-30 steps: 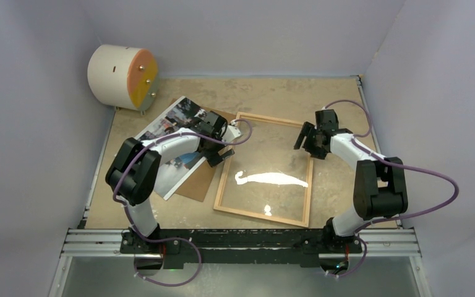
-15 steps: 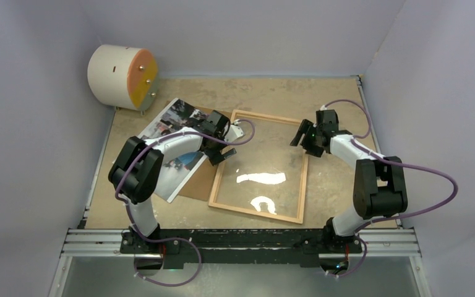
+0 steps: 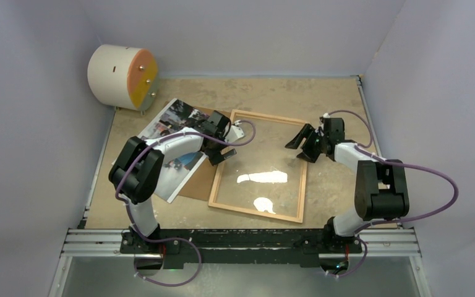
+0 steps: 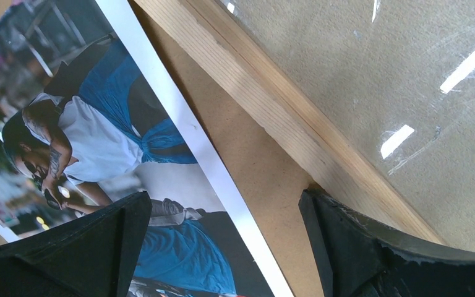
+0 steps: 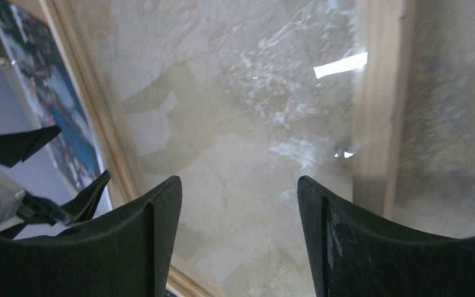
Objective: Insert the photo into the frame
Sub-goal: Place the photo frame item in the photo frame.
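Observation:
The frame point(image 3: 256, 213), thin light wood round a clear pane, lies flat at mid-table. The photo point(image 3: 172, 117) lies face up to its left on a brown backing board point(image 3: 199, 180), partly hidden by my left arm. My left gripper point(image 3: 230, 143) hangs open over the frame's left rail. In the left wrist view the left gripper point(image 4: 222, 210) spans the photo point(image 4: 99, 124), its white border and the board point(image 4: 260, 167), with one finger against the frame rail point(image 4: 272, 105). My right gripper point(image 3: 298, 147) is open by the right rail; in its wrist view the right gripper point(image 5: 238, 192) holds nothing above the pane, with the frame rail point(image 5: 377, 93) to its right.
A white cylinder point(image 3: 122, 77) with an orange and yellow end face lies at the back left corner. Lilac walls close in the table on three sides. Purple cables loop off both arms. A metal rail point(image 3: 241, 241) runs along the near edge.
The frame has slid a little to the left. My right gripper has swung round to point left at the frame's right rail. The left gripper has barely moved.

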### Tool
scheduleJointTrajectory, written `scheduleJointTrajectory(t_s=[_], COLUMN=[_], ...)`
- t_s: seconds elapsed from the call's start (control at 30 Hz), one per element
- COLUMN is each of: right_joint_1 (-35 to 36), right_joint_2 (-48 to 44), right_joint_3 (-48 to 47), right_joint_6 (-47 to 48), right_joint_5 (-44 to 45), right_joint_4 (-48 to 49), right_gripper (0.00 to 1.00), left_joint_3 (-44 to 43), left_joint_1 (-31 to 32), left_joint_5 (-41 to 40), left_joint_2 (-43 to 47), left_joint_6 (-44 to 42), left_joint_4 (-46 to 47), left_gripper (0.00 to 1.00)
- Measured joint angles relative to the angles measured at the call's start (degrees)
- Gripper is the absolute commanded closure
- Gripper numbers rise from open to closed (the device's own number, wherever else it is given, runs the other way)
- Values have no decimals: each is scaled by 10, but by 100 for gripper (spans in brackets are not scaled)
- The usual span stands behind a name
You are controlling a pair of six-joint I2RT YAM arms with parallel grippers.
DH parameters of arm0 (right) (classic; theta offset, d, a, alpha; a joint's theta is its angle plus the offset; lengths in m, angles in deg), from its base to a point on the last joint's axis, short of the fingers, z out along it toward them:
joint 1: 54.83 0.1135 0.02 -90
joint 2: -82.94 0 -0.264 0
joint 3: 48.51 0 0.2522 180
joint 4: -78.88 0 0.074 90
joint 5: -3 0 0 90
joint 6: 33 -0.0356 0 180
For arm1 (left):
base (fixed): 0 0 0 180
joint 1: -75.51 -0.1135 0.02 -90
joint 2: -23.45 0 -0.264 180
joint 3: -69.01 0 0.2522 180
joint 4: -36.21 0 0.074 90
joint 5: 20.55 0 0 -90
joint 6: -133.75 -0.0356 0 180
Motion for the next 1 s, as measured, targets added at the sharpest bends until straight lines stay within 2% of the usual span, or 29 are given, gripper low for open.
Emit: scheduleJointTrajectory(t_s=[0.33, 0.47, 0.57, 0.73, 0.9, 1.0], right_joint_1=[-4, -4, -5, -7, -7, -7], right_joint_2=[-22, -40, -52, -45, -5, 24], right_joint_3=[9, 7, -1, -37, -73, -88], right_joint_6=[-36, -29, -15, 12, 27, 32], right_joint_5=[-104, -87, -42, 30, 73, 92], right_joint_4=[27, 11, -20, -49, -50, -54], right_gripper=[31, 28, 30, 39, 58, 61], left_joint_3=[0, 0, 0, 0, 0, 0], left_joint_1=[3, 4, 4, 6, 6, 6], left_joint_5=[-5, -7, -7, -10, -11, -11], left_joint_2=[0, 0, 0, 0, 0, 0], left_joint_6=[-3, -6, -6, -7, -8, -8], left_joint_4=[0, 0, 0, 0, 0, 0], left_gripper=[0, 0, 0, 0, 0, 0])
